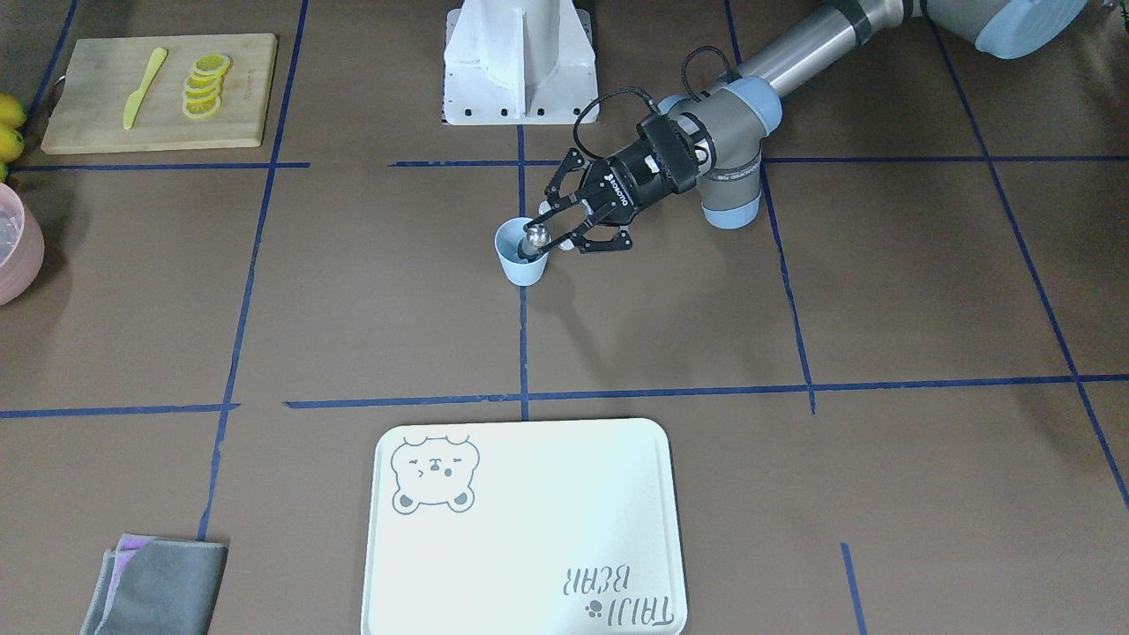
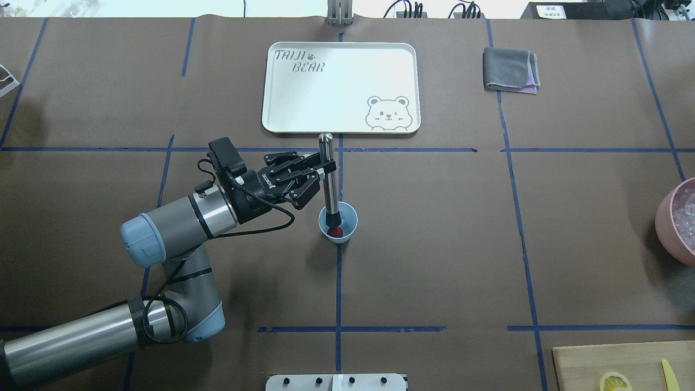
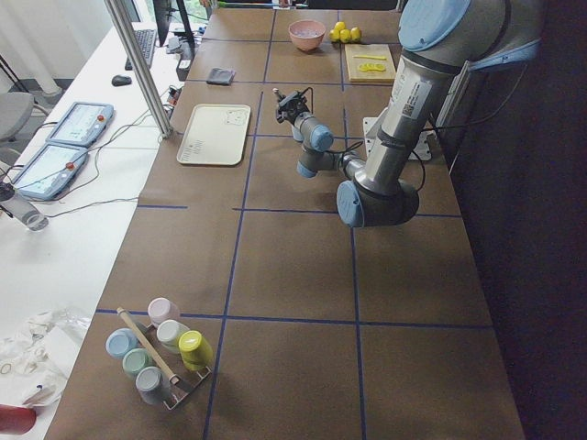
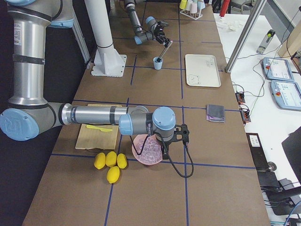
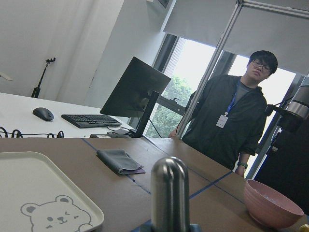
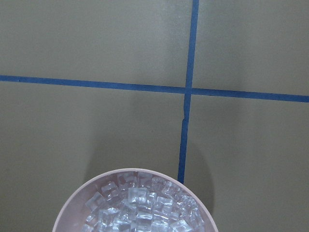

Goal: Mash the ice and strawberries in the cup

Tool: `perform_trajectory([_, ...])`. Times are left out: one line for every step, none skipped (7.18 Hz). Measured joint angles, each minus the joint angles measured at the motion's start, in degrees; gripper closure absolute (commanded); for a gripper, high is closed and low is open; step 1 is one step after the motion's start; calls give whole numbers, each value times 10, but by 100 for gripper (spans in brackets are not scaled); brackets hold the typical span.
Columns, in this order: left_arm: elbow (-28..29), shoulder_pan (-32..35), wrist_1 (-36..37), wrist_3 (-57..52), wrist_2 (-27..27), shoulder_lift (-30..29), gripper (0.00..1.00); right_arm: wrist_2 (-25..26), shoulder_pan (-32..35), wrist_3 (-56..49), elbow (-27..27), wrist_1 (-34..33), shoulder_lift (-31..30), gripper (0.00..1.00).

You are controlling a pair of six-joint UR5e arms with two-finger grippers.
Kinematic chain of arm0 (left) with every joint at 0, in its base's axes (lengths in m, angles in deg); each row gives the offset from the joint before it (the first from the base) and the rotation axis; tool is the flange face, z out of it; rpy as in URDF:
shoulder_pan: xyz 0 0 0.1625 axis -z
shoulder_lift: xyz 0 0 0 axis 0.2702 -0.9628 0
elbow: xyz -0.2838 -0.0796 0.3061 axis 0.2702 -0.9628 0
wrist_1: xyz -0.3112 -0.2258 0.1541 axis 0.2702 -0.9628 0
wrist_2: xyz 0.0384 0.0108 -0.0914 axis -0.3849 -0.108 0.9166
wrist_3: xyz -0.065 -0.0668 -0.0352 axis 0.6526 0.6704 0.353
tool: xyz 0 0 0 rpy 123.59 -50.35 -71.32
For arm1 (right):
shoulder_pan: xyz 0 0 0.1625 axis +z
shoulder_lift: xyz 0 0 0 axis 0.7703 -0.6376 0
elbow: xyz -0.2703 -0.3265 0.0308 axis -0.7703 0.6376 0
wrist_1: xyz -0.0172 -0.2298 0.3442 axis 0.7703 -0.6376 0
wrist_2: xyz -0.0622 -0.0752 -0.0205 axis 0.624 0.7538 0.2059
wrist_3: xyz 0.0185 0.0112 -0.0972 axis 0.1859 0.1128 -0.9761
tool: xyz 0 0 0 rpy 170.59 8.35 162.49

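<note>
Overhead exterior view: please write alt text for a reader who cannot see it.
The left gripper, reaching in from the left, is shut on a metal muddler whose tip is inside the small blue cup, which holds a red strawberry. Beyond it lie a white bear tray and a grey cloth; a pink bowl of ice sits at the right edge.

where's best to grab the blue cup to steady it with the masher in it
Probably pinch the tapered wall of the cup below its rim, from the robot's right: the metal masher stands in its mouth and the left gripper crowds the other side.
</note>
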Motion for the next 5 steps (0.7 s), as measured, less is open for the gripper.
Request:
perform_trajectory([2, 0, 0, 0, 0, 0, 100, 0, 0, 0, 0, 0, 0, 0])
perform_trajectory([5, -1, 0, 0, 0, 0, 100, 0, 0, 0, 0, 0, 0, 0])
perform_trajectory([6, -1, 0, 2, 0, 0, 100, 0, 0, 0, 0, 0, 0, 0])
perform_trajectory([6, -1, 0, 4, 0, 0, 100, 0, 0, 0, 0, 0, 0, 0])
perform_trajectory([6, -1, 0, 7, 0, 0, 100, 0, 0, 0, 0, 0, 0, 0])
